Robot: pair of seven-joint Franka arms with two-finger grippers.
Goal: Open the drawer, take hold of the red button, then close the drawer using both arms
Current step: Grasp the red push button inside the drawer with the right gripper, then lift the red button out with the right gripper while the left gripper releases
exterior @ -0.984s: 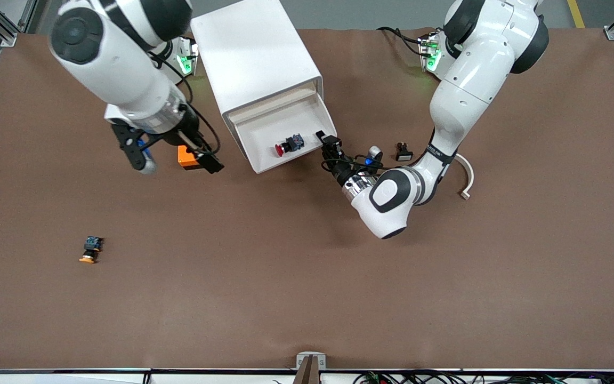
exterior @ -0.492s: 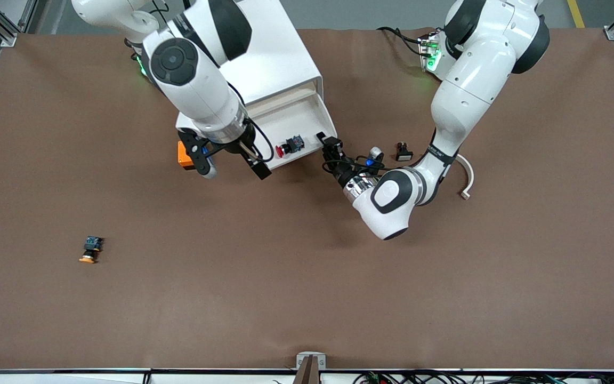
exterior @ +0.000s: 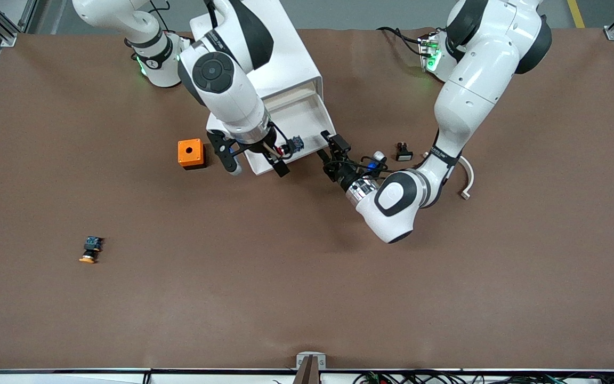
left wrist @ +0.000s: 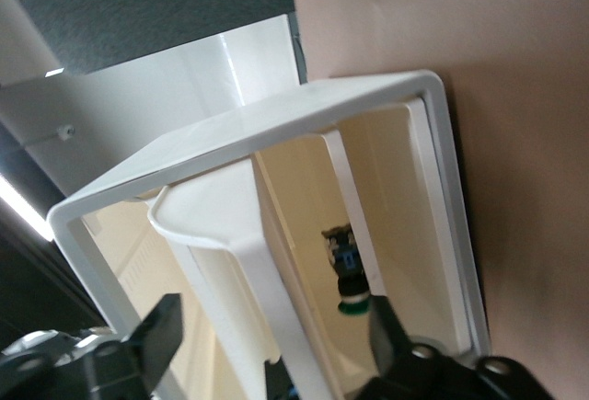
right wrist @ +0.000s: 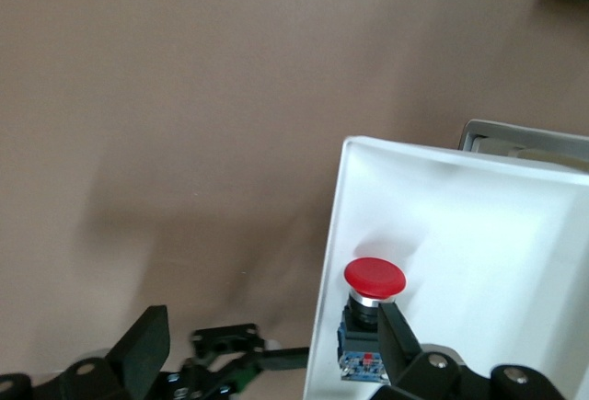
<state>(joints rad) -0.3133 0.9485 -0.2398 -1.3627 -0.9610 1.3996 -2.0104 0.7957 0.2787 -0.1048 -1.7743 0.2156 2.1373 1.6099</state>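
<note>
Red-capped button, black body, blue rear, in open drawer.

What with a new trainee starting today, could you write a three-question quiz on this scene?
1. True or false: the drawer is pulled open.
2. Where is the red button? A: on the table beside the orange cube. B: in the drawer. C: on top of the cabinet.
3. Fill in: the left gripper is at the drawer's front corner toward the left arm's end of the table, while the ___ gripper hangs open over the drawer's front edge, close to the button.

Key
1. True.
2. B.
3. The right gripper.
</note>
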